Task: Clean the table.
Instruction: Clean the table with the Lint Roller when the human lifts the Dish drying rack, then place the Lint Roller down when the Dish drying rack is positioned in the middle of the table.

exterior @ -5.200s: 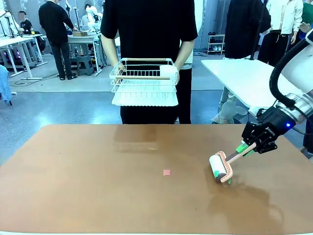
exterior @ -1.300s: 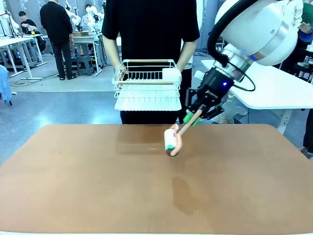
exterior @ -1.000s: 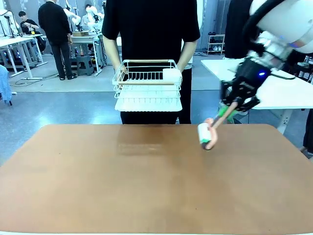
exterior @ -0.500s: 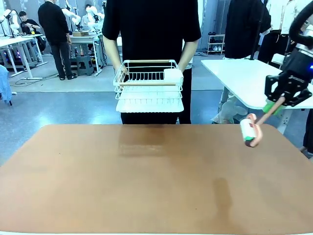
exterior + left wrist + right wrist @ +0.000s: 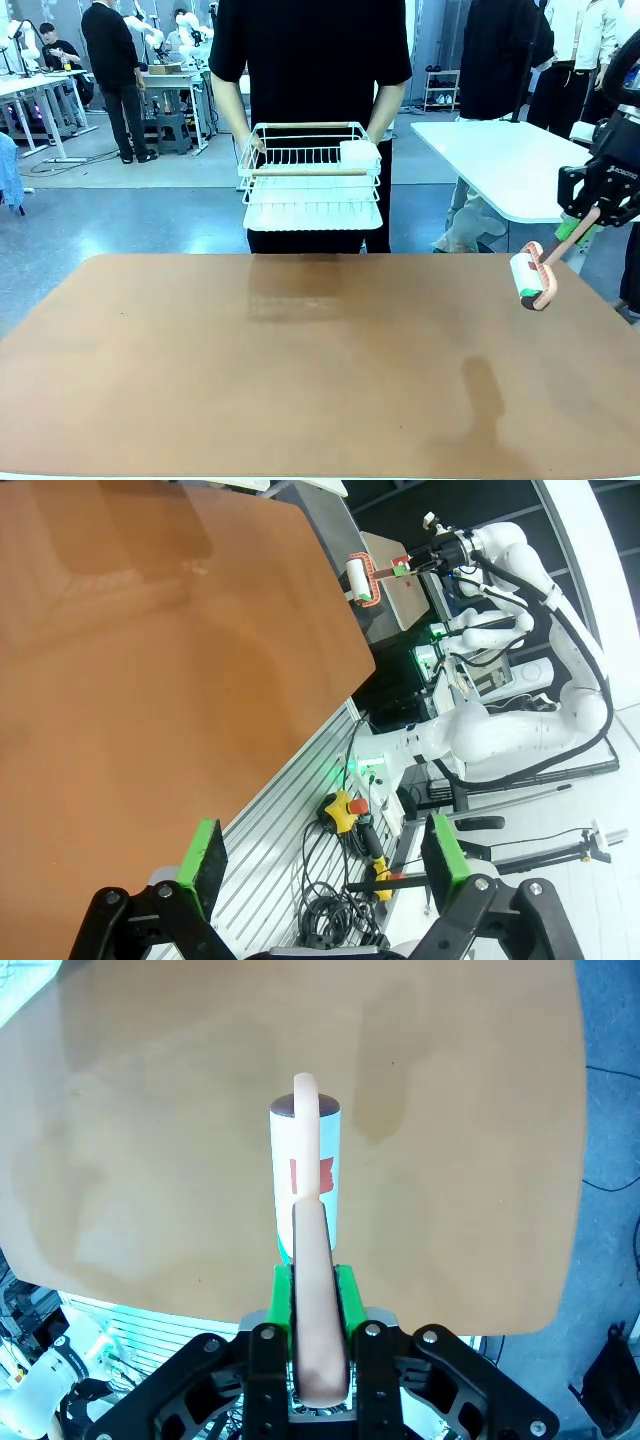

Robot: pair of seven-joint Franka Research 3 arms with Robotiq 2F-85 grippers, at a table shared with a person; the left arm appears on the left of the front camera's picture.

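Observation:
The terracotta table spreads across the front view with a bare top. My right gripper hangs above its far right edge, shut on the pink handle of a lint roller whose white roll is off the surface. In the right wrist view the right gripper clamps that handle between its green pads, and the lint roller carries a small red scrap stuck to the roll, over the table. My left gripper is open and holds nothing, off the near edge of the table.
A person at the far side holds a white wire dish rack with both hands above the table's far edge. A white table stands at the back right. Below the left gripper are cables and a yellow control box.
My right arm has swung the lint roller from the far middle of the table out to its right edge. A small red scrap seen on the table five seconds ago is off it.

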